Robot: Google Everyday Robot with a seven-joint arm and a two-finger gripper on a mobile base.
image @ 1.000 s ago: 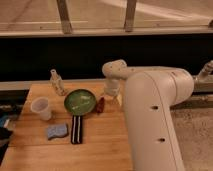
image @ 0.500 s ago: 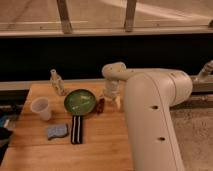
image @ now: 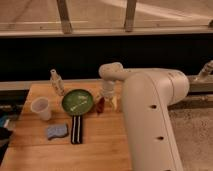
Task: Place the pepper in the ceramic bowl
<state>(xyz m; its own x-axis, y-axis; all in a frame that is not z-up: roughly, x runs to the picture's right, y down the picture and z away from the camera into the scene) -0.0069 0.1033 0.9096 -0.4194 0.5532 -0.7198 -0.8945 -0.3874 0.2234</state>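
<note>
The pepper (image: 100, 105) is small and dark red. It lies on the wooden table just right of the ceramic bowl (image: 77, 102), a round shallow green dish that holds nothing but pale glints. My gripper (image: 106, 98) hangs from the white arm directly above and slightly right of the pepper, very close to it. I cannot tell whether it touches the pepper.
A translucent white cup (image: 41, 108) stands left of the bowl and a small clear bottle (image: 56, 82) behind it. A blue sponge (image: 56, 131) and a black striped strip (image: 76, 129) lie in front. The bulky white arm (image: 150, 115) covers the table's right side.
The gripper has dropped slightly towards the pepper. The bowl has shifted slightly left. The pepper and other things have not moved.
</note>
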